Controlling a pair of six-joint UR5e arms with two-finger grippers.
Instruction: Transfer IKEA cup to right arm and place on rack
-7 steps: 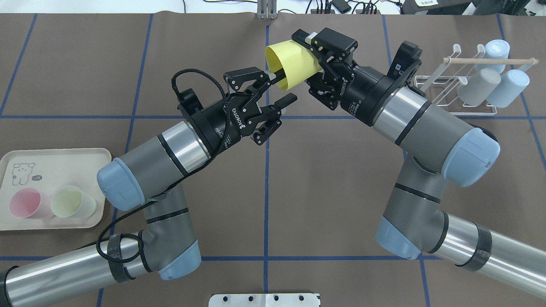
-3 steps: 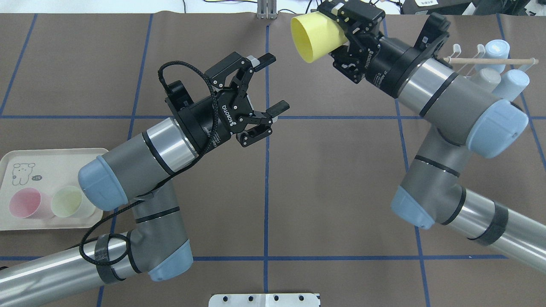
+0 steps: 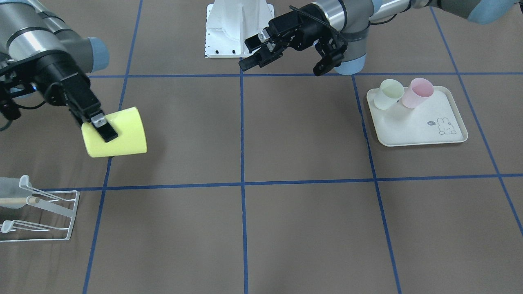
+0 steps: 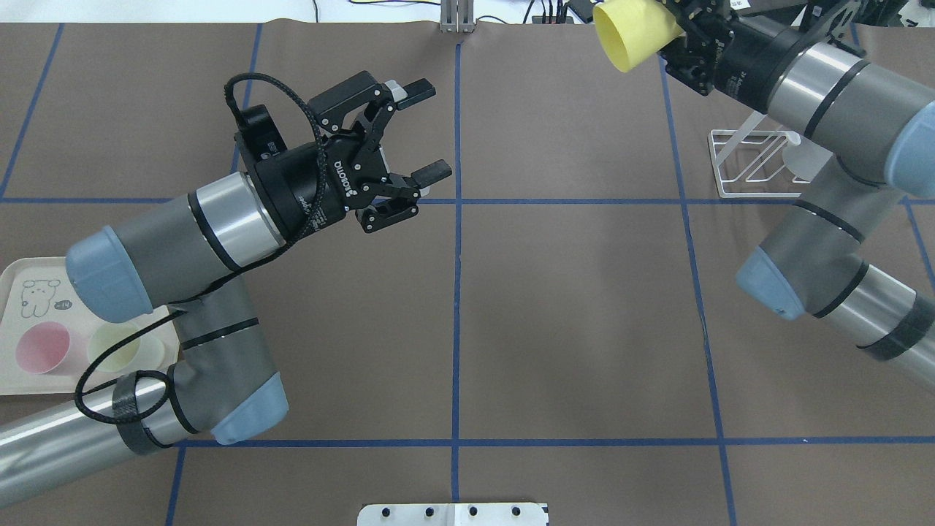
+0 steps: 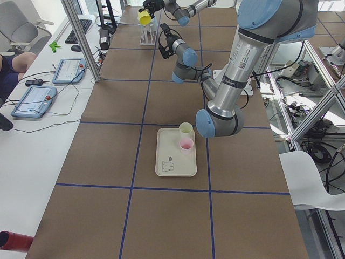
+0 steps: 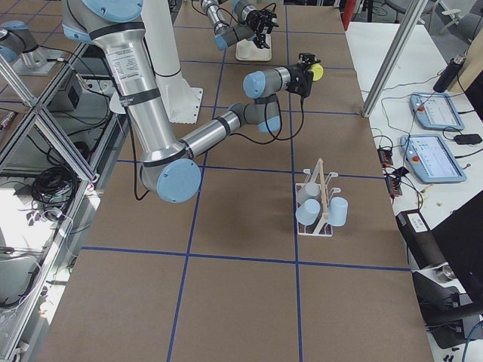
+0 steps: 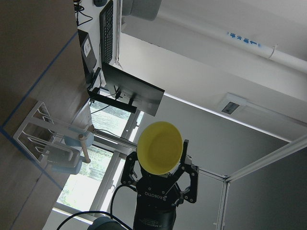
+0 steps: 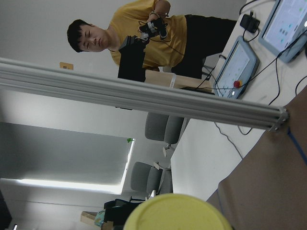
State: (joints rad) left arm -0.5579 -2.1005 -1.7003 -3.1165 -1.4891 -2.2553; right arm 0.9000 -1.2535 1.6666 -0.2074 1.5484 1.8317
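**Grey arms, blue caps, black claws**

Here's the left grey-and-silver arm (image 4: 219,219), pale-blue joint caps, a braided black cable (image 4: 270,77) looping off its wrist. Its black two-finger left claw (image 4: 426,131) shows white lettering. The right arm (image 4: 840,95) matches, with a black right claw (image 3: 107,131) and dark forearm strap.

My cup (image 3: 126,139) looks matt yellow plastic; the lower-left rack (image 3: 51,208), white coated wire; the table (image 3: 306,134), matt brown paper.

Robotics lab, brown-covered tabletop (image 4: 577,314) gridded with blue tape, robot arms (image 4: 219,226) over it, aluminium frame posts (image 5: 82,43), teach pendants (image 5: 33,101) and keyboard (image 5: 78,30) on a side desk (image 5: 32,145), office chair (image 5: 19,24), bundled cables (image 6: 47,181).
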